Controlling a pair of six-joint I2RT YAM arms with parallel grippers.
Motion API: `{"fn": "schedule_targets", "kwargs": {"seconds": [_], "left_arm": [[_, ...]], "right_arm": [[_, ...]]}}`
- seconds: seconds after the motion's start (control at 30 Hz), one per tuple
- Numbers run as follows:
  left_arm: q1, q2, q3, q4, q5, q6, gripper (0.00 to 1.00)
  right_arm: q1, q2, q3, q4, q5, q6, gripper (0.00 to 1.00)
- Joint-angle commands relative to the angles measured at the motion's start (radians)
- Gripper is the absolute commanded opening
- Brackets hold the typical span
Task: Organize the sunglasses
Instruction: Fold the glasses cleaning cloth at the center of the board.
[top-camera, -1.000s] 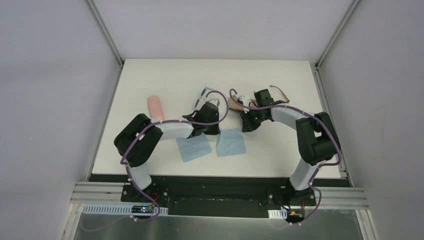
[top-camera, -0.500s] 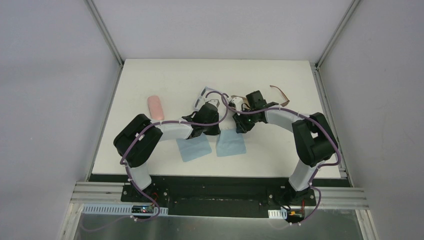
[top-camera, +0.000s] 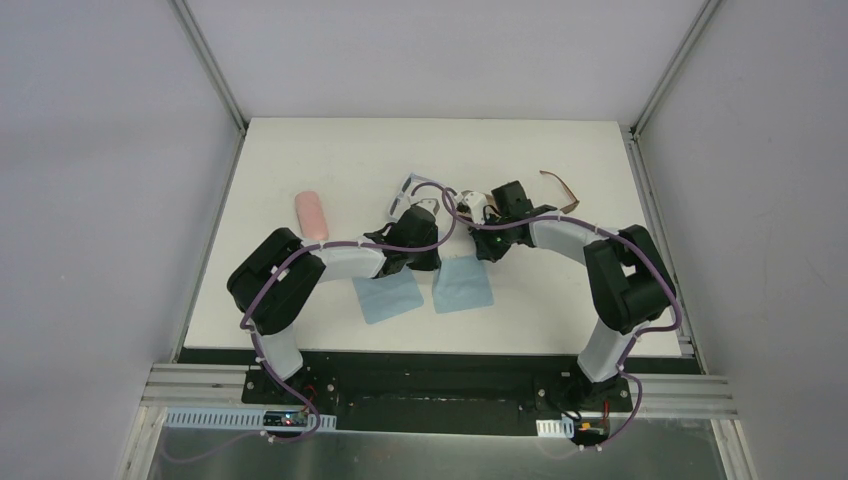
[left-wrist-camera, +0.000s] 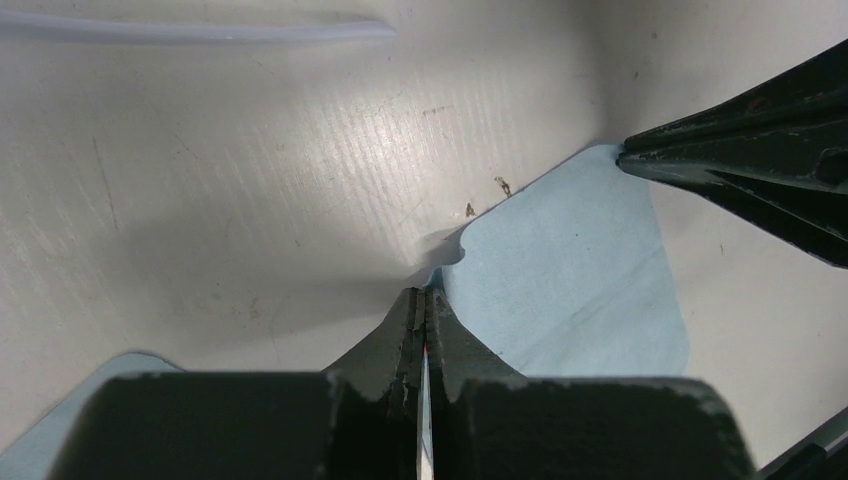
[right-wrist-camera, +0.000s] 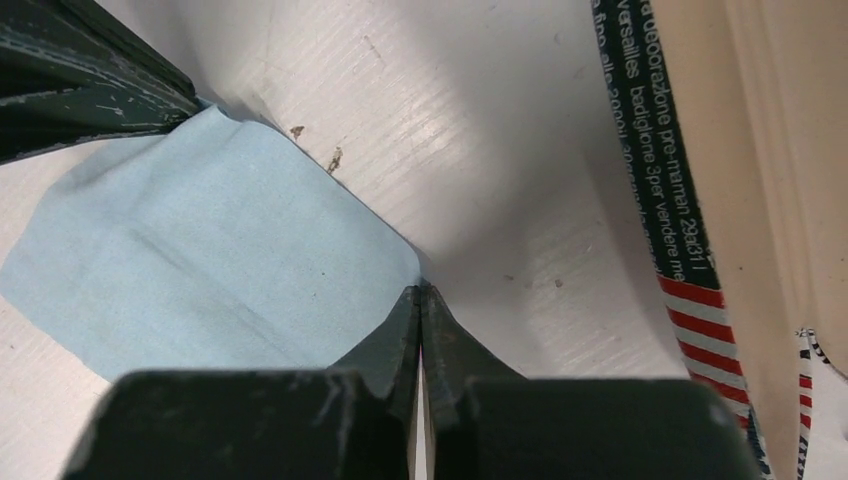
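A light blue cloth (top-camera: 462, 285) lies near the front middle. My left gripper (top-camera: 428, 262) is shut on its far left corner, which shows lifted in the left wrist view (left-wrist-camera: 560, 270). My right gripper (top-camera: 487, 254) is shut on its far right corner, seen in the right wrist view (right-wrist-camera: 200, 250). The pale whitish-lilac sunglasses (top-camera: 410, 190) lie open behind the left gripper; one temple shows in the left wrist view (left-wrist-camera: 200, 30). The thin brown sunglasses (top-camera: 560, 189) lie at the back right, apart from both grippers.
A second light blue cloth (top-camera: 387, 297) lies left of the first. A pink case (top-camera: 312, 213) lies at the left. A black-and-white lettered case (top-camera: 470, 204) lies just behind the right gripper, close beside it in the right wrist view (right-wrist-camera: 690, 240).
My right gripper has closed on the cloth's far right corner. The left gripper has stayed at the far left corner.
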Motion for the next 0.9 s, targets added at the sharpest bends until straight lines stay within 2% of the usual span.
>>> {"fn": "schedule_targets", "kwargs": {"seconds": [0.0,0.37,0.87], "left_arm": [[0.006,0.007,-0.027,-0.013,0.022,0.003,0.00],[-0.010,-0.098,-0.068,0.053,0.026,0.019,0.00],[-0.038,-0.188,-0.110,0.088,-0.024,0.042,0.00]], "right_arm": [[0.001,-0.060,-0.018,0.031,0.008,-0.003,0.00],[-0.018,-0.196,-0.089,0.077,-0.040,-0.010,0.00],[-0.038,-0.214,-0.104,0.060,-0.079,-0.027,0.00]]}}
